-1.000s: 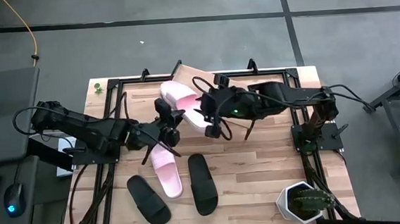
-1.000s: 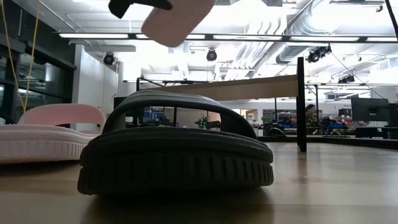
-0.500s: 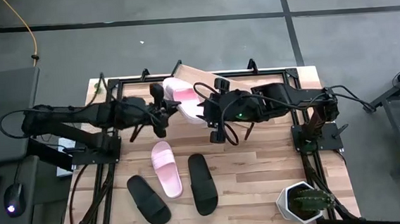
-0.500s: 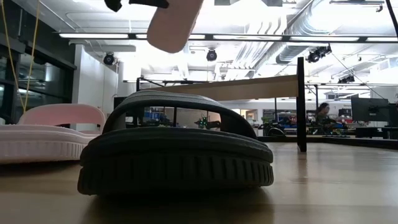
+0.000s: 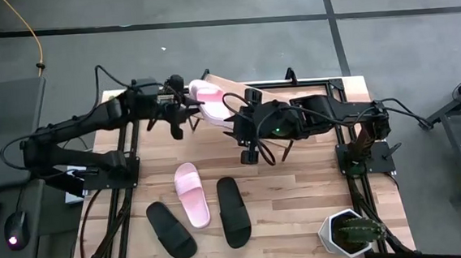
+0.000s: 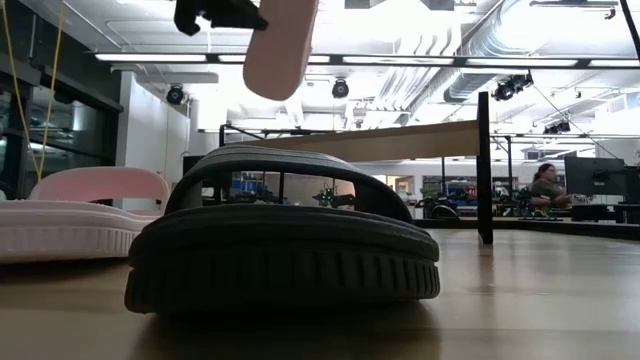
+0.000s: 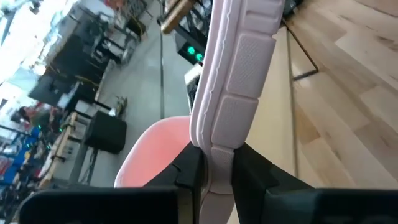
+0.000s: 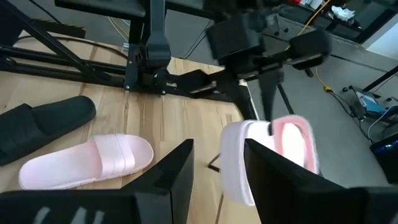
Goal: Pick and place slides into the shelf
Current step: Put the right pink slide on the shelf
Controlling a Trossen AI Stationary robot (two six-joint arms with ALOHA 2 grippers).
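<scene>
The left pincer (image 5: 182, 108) is gripping a pink slide (image 5: 210, 98) by its edge, holding it in the air over the shelf (image 5: 272, 88) at the table's (image 5: 300, 189) far side. The right pincer (image 5: 245, 142) is hanging released nearby. Another pink slide (image 5: 191, 194) and two black slides (image 5: 233, 211) are lying on the table.

One pink slide (image 5: 210, 98) was held up in the air over the shelf (image 5: 281, 90), gripped edgewise. Second pink slide (image 5: 191, 194) lay flat on the tabletop, sole down, beside two black slides (image 5: 234, 211) (image 5: 171, 230). Shelf: slanted light-wood board, black frame, at the table's far edge.
</scene>
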